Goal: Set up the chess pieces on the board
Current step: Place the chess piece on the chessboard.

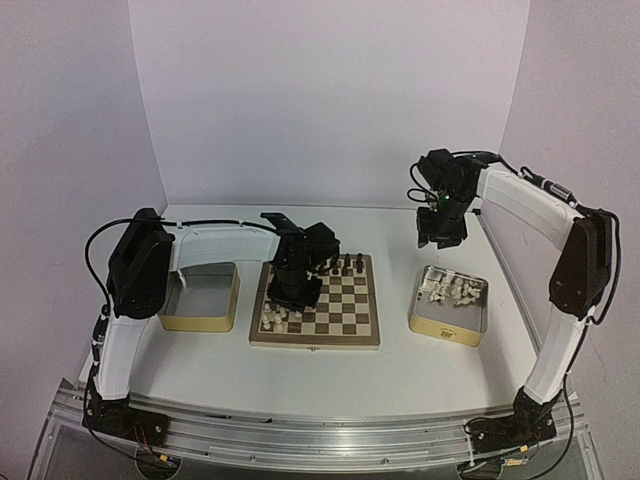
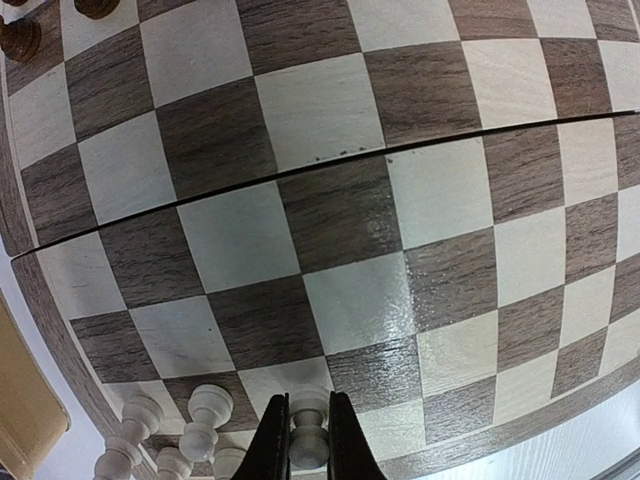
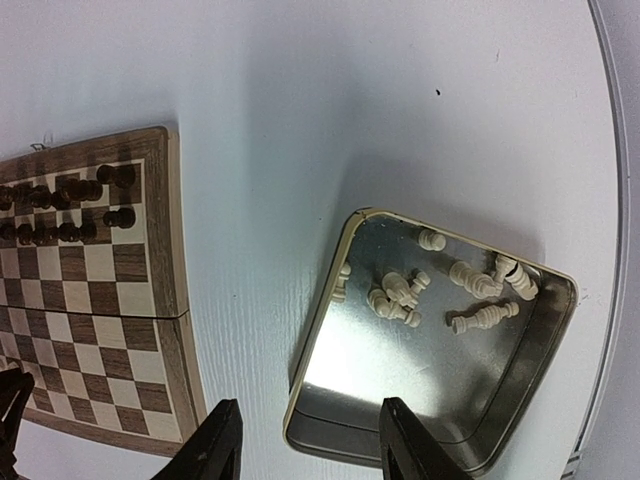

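Note:
The board (image 1: 352, 318) lies at the table's middle, with dark pieces (image 1: 340, 265) on its far rows and a few cream-white pieces (image 1: 280, 319) at its near left corner. My left gripper (image 2: 308, 445) is low over that corner, shut on a cream-white pawn (image 2: 309, 432) standing on a light square; more white pieces (image 2: 205, 422) stand just left of it. My right gripper (image 3: 310, 440) is open and empty, high above the left side of a metal tin (image 3: 540, 345) holding several loose white pieces (image 3: 395, 298).
An empty metal tin (image 1: 201, 297) stands left of the board, close to the left arm. The tin with white pieces (image 1: 450, 305) stands right of the board. White walls enclose the table at back and sides.

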You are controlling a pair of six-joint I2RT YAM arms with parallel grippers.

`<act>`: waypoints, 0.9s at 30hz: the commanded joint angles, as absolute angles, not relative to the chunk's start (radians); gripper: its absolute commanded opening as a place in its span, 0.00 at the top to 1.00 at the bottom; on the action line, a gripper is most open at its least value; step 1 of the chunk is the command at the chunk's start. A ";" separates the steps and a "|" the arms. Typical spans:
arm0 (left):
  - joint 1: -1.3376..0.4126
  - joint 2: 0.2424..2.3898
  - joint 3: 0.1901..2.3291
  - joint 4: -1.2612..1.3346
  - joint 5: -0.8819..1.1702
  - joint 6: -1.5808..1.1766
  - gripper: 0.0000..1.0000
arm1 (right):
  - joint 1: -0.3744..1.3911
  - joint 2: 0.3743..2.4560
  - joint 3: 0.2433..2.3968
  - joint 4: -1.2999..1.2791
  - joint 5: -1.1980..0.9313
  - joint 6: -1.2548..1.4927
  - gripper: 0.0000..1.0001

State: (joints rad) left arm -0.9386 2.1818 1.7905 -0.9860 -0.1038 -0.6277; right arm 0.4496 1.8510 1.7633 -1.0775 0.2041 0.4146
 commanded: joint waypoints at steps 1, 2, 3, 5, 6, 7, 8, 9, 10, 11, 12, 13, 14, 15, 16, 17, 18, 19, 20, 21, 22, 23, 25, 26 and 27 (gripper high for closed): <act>-0.933 2.183 1.789 -0.998 -0.130 -0.618 1.00 | 0.452 1.872 1.810 -1.080 0.189 0.404 0.54; -0.933 2.181 1.787 -0.999 -0.130 -0.619 1.00 | 0.451 1.873 1.811 -1.079 0.189 0.404 0.54; -0.933 2.179 1.786 -0.999 -0.128 -0.619 1.00 | 0.451 1.874 1.812 -1.079 0.189 0.404 0.54; -0.932 2.178 1.784 -1.003 -0.127 -0.618 1.00 | 0.451 1.875 1.814 -1.079 0.189 0.404 0.54; -0.933 2.178 1.785 -1.004 -0.127 -0.618 1.00 | 0.452 1.876 1.815 -1.080 0.189 0.404 0.54; -0.933 2.179 1.786 -1.007 -0.125 -0.618 1.00 | 0.452 1.876 1.815 -1.079 0.188 0.404 0.54; -0.933 2.180 1.787 -1.010 -0.124 -0.618 1.00 | 0.451 1.877 1.816 -1.079 0.188 0.404 0.54; -0.934 2.179 1.788 -1.014 -0.122 -0.618 1.00 | 0.452 1.879 1.816 -1.079 0.189 0.404 0.54; -0.934 2.176 1.786 -1.016 -0.121 -0.618 1.00 | 0.451 1.878 1.815 -1.078 0.190 0.405 0.54; -0.934 2.173 1.781 -1.015 -0.121 -0.618 1.00 | 0.451 1.878 1.815 -1.079 0.190 0.405 0.54; -0.934 2.170 1.776 -1.012 -0.121 -0.618 1.00 | 0.451 1.879 1.815 -1.080 0.190 0.405 0.54; -0.934 2.170 1.773 -1.010 -0.122 -0.618 1.00 | 0.452 1.881 1.815 -1.079 0.188 0.405 0.54; -0.933 2.174 1.773 -1.009 -0.122 -0.617 1.00 | 0.452 1.882 1.817 -1.079 0.186 0.405 0.54; -0.933 2.179 1.772 -1.010 -0.122 -0.617 1.00 | 0.452 1.883 1.819 -1.079 0.185 0.405 0.54; -0.934 2.184 1.774 -1.010 -0.122 -0.617 1.00 | 0.452 1.884 1.820 -1.079 0.185 0.405 0.54; -0.934 2.187 1.774 -1.009 -0.120 -0.618 1.00 | 0.452 1.884 1.823 -1.079 0.185 0.403 0.54; -0.934 2.189 1.772 -1.008 -0.117 -0.620 0.99 | 0.452 1.884 1.825 -1.079 0.187 0.402 0.54; -0.934 2.188 1.768 -1.004 -0.116 -0.621 0.99 | 0.452 1.884 1.826 -1.079 0.189 0.402 0.54; -0.934 2.187 1.764 -1.001 -0.115 -0.622 0.97 | 0.451 1.883 1.825 -1.079 0.190 0.401 0.54; -0.934 2.186 1.763 -0.999 -0.115 -0.624 0.95 | 0.452 1.884 1.824 -1.080 0.190 0.400 0.54; -0.934 2.187 1.767 -1.000 -0.114 -0.624 0.94 | 0.452 1.884 1.825 -1.079 0.190 0.400 0.54; -0.934 2.188 1.771 -1.002 -0.116 -0.624 0.93 | 0.452 1.884 1.823 -1.080 0.189 0.400 0.54; -0.934 2.189 1.776 -1.003 -0.118 -0.622 0.90 | 0.452 1.885 1.823 -1.079 0.188 0.400 0.54; -0.934 2.190 1.778 -1.004 -0.117 -0.621 0.87 | 0.452 1.887 1.822 -1.079 0.187 0.400 0.54; -0.934 2.192 1.782 -1.004 -0.116 -0.621 0.84 | 0.452 1.888 1.824 -1.080 0.188 0.400 0.54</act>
State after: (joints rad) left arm -0.9386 2.1818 1.7702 -0.9962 -0.1078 -0.6270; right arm 0.4496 1.8713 1.7897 -1.0767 0.1947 0.4084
